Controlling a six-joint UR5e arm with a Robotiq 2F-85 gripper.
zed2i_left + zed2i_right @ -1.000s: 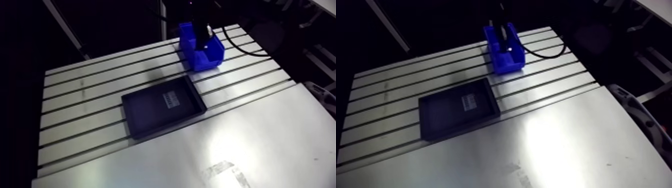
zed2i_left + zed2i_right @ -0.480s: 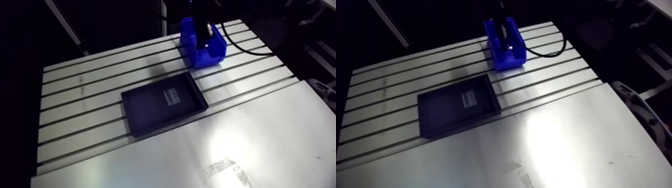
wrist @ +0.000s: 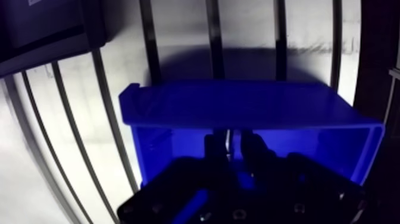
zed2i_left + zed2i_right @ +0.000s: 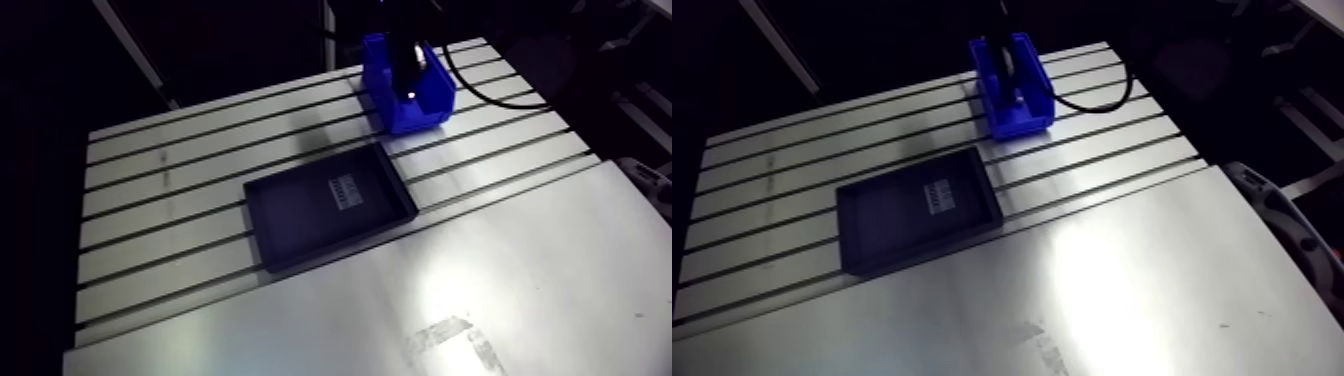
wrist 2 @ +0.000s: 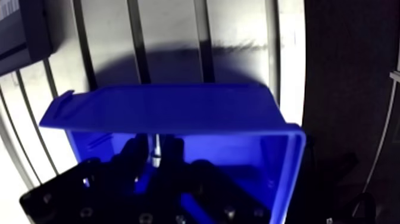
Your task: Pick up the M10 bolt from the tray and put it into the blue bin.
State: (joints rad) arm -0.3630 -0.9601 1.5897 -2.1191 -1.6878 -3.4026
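Looking down past the wrist, you see the gripper (image 3: 229, 146) low inside the blue bin (image 3: 238, 104). Its two fingers are drawn almost together, pinching the M10 bolt (image 5: 156, 148), whose pale shank stands upright between them. The bolt is therefore within the bin's walls; you cannot tell whether it touches the floor. One tall blue wall rises just ahead of the fingers, and the side rims run close on either hand, so the pincer has little room sideways.

From the arm view, the bin stands near the far edge of the table (image 4: 180, 160), square to the slots (image 4: 200, 135). The tray (image 4: 335, 248), dark and shallow with a raised rim, lies close to the bin toward the middle. Only a narrow gap lies between them. A small white label (image 4: 345, 190) lies flat on the tray floor. Nearer you, the slotted surface gives way to a smooth plate (image 4: 480, 280) that catches a bright glare.
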